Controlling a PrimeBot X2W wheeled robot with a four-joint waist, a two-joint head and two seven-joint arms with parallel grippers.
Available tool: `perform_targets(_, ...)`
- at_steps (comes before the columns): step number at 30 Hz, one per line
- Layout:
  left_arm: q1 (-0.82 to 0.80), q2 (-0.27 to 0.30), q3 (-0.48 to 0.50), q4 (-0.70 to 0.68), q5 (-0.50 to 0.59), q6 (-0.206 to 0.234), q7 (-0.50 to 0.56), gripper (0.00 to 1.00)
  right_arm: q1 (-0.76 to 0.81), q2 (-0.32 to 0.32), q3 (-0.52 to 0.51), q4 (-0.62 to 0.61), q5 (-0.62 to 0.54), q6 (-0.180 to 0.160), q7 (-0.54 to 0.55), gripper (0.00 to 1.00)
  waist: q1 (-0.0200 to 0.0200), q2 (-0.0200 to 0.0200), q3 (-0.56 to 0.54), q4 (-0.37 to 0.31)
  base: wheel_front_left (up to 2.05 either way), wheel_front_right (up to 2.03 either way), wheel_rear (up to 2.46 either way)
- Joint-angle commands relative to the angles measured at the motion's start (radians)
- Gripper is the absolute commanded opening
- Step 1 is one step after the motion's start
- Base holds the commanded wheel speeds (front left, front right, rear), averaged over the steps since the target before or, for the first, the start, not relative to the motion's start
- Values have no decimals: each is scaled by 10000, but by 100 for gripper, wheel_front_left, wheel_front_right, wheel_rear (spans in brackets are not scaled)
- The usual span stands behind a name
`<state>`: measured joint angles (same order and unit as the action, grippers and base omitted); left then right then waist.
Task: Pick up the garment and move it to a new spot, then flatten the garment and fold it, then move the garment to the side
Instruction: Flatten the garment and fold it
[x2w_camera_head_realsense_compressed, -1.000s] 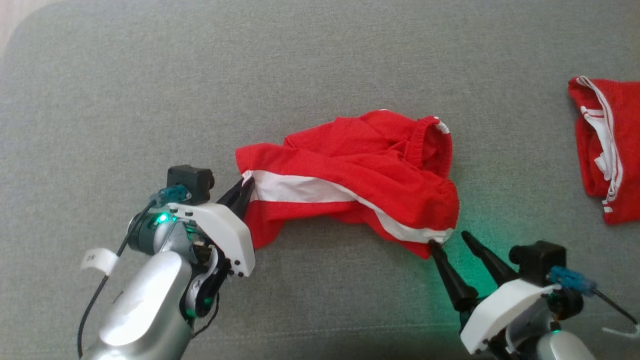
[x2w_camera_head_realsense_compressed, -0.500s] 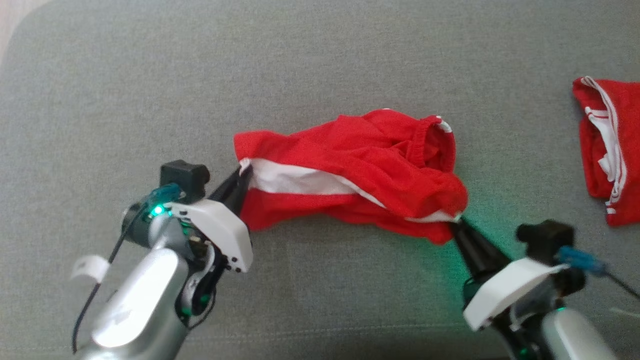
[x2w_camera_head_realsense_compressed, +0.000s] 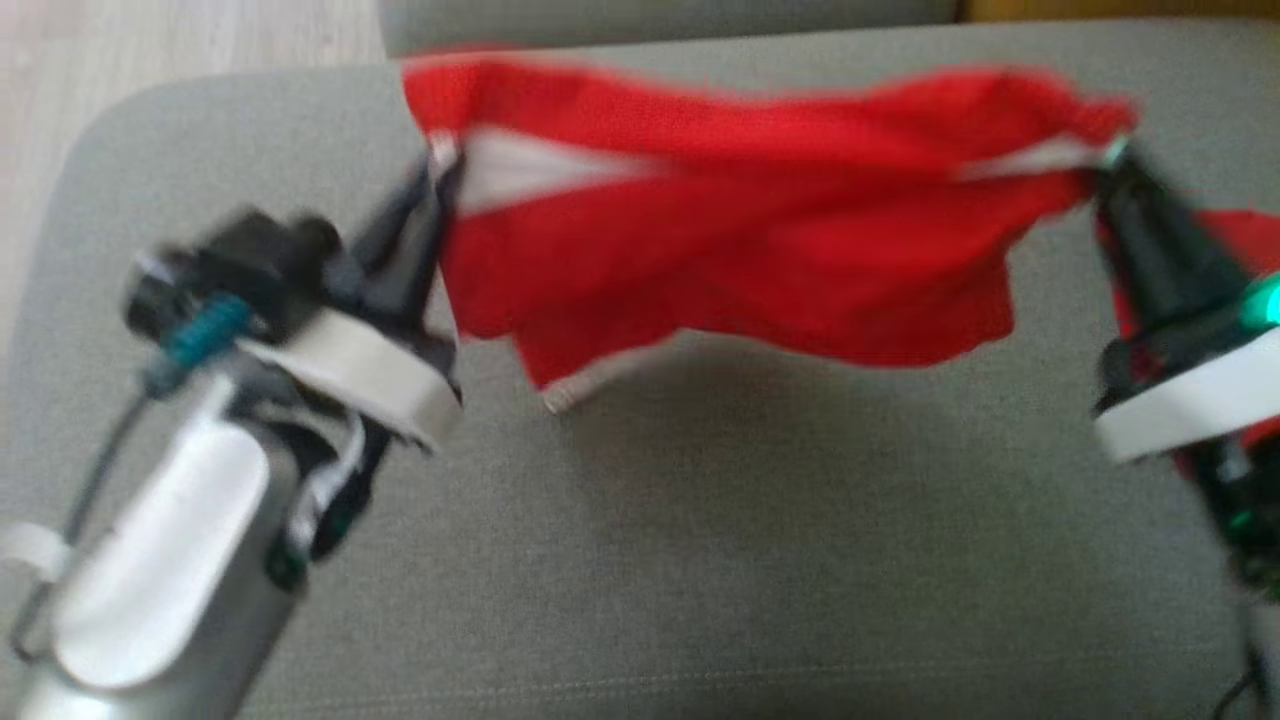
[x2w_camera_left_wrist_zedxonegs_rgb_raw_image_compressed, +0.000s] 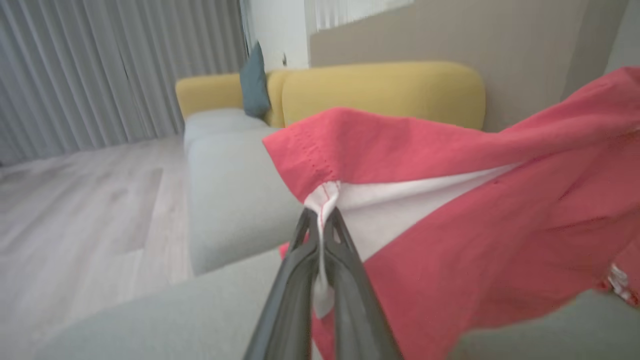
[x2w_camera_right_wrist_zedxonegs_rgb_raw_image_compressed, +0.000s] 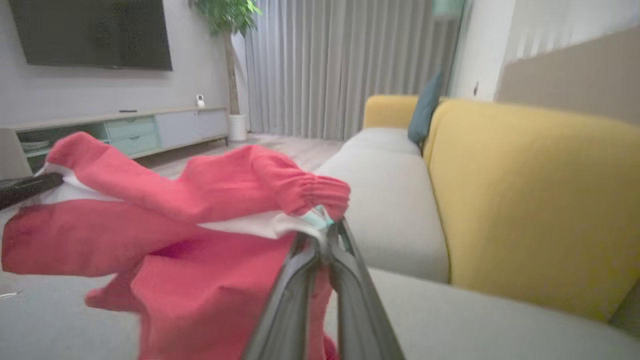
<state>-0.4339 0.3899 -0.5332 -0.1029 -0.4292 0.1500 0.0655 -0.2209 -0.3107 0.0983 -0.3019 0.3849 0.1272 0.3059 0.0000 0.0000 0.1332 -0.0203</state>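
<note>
Head view, garment (x2w_camera_head_realsense_compressed: 760, 230) pinched by left end effector (x2w_camera_head_realsense_compressed: 440, 172), right end effector (x2w_camera_head_realsense_compressed: 1112, 160)

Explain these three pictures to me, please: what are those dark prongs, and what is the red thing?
This is a two-armed robot. One picture looks down from a camera on its head. The other two come from cameras on its wrists, each looking along that arm's own two dark fingers. Each pair of fingers is an end effector, the robot's stand-in for a hand. The left end effector and the right end effector are both shut on opposite ends of the shorts, red with a white stripe, holding them stretched in the air above a grey cushion. Another red cloth lies on the cushion behind the right arm.
</note>
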Motion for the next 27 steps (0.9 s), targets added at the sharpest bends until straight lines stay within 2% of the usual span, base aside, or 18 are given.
perform_targets(1, -933, 449, 689, -640, 119, 97, 31, 0, -610, -342, -112, -621, -113, 35, 158, 0, 0, 0, -240, 50, 0, 0, 0)
perform_targets(7, -1883, 699, 1100, -1464, 162, 191, 512, 0, -1564, -716, -570, -1308, -21, 35, 850, 0, 0, 0, -758, 56, 0, 0, 0)
perform_targets(12, -2044, 867, 1169, -1701, 83, 218, 935, 0, -1653, -650, -761, -1397, 244, 35, 1232, 0, 0, 0, -908, -15, 0, 0, 0)
perform_targets(18, -2125, 749, 1016, -1618, -98, 104, 1041, 0, -1616, -431, -925, -1259, 635, 35, 1533, 0, 0, 0, -711, -23, 0, 0, 0)
perform_targets(23, -2874, 277, 811, -497, -438, -343, 881, 0, -2149, -335, -867, -354, 1086, 35, 1733, 0, 0, 0, -102, 7, 0, 0, 0)
perform_targets(27, -4207, -461, 683, 1562, -597, -870, 259, 0, -3435, -250, -527, 1120, 1360, 35, 1520, 0, 0, 0, 603, 15, 0, 0, 0)
